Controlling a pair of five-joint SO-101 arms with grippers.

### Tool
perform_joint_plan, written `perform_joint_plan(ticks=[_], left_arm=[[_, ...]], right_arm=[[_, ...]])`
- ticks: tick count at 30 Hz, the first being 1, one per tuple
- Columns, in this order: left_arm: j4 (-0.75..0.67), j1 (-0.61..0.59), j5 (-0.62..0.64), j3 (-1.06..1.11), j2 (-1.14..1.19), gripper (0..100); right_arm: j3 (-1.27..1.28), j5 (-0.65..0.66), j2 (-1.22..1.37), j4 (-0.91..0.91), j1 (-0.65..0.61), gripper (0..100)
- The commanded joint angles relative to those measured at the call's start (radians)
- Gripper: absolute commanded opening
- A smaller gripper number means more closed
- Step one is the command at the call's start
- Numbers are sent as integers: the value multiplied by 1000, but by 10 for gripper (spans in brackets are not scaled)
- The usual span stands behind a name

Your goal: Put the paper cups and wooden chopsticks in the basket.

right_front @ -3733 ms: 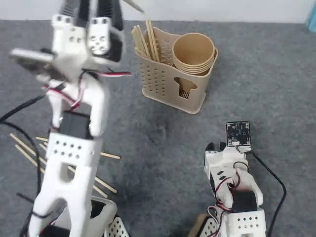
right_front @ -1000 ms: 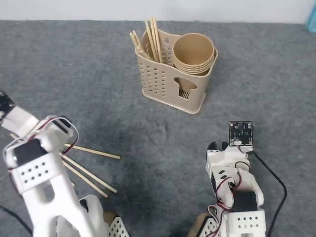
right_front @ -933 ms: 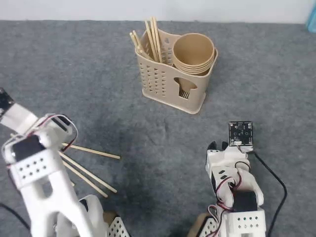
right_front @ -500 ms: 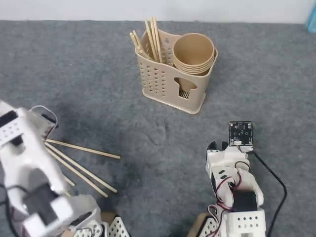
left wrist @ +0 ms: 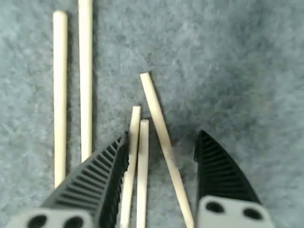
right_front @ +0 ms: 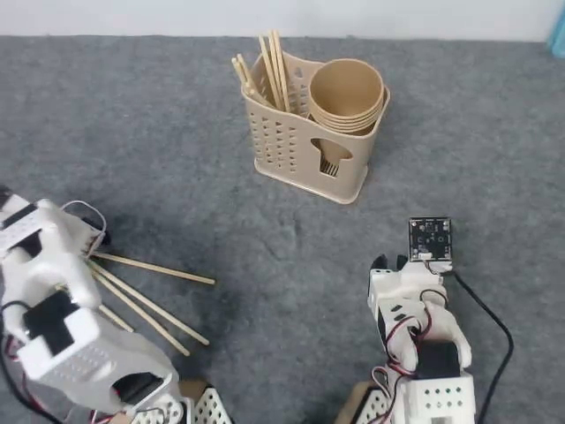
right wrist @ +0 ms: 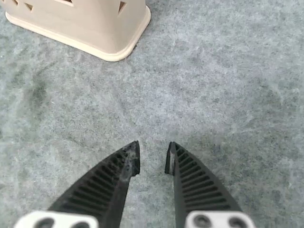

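**Left arm.** My left gripper [left wrist: 163,134] hangs over the loose chopsticks [left wrist: 153,107] at the near left of the grey carpet [right_front: 265,256]. Its jaws are spread wide and grip nothing, and three stick ends lie on the carpet between them. An outer pair of sticks [left wrist: 85,71] lies just beyond one jaw.

**Right arm.** My right gripper [right wrist: 153,143], at the near right, is narrowly parted and empty, and it faces the basket [right_front: 305,146] at the far centre.

**Basket.** The stacked paper cups [right_front: 346,93] sit in its right compartment. The standing chopsticks [right_front: 265,66] lean in its left.

The left arm [right_front: 53,327] hides one end of the loose chopsticks [right_front: 159,269] (high view); the right wrist view's edge crops the basket [right wrist: 80,23].
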Motion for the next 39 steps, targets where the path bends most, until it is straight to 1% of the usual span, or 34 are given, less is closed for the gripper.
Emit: perform_joint_plan(ticks=[1,5,7,9,11,12,14,19,25,29,35,39], left_arm=[[-44,5,11,-33,29,213],[-41,5,11,-42,44,212],[-41,5,11,-39,32,188],[-43,5,11,-41,15,123],[-43,6,6,-41,-20,24],[-43,6,6,-38,-41,0],[-41,20,6,-33,-75,20],[-40,58,6,-27,-126,11],[20,114,14,-35,-218,11],[38,149,52,-61,-365,11],[163,212,52,-209,-638,11],[166,247,52,-305,-809,11]], right_arm=[[14,23,-24,5,5,97],[14,23,-24,5,7,97],[14,23,-24,5,7,97],[14,23,-24,5,7,97],[14,23,-24,5,7,97],[14,23,-24,5,7,97],[14,23,-24,5,7,97],[14,23,-24,5,8,97],[14,23,-24,5,8,97],[14,23,-24,5,8,97],[14,23,-24,5,8,97],[14,23,-24,5,8,97]])
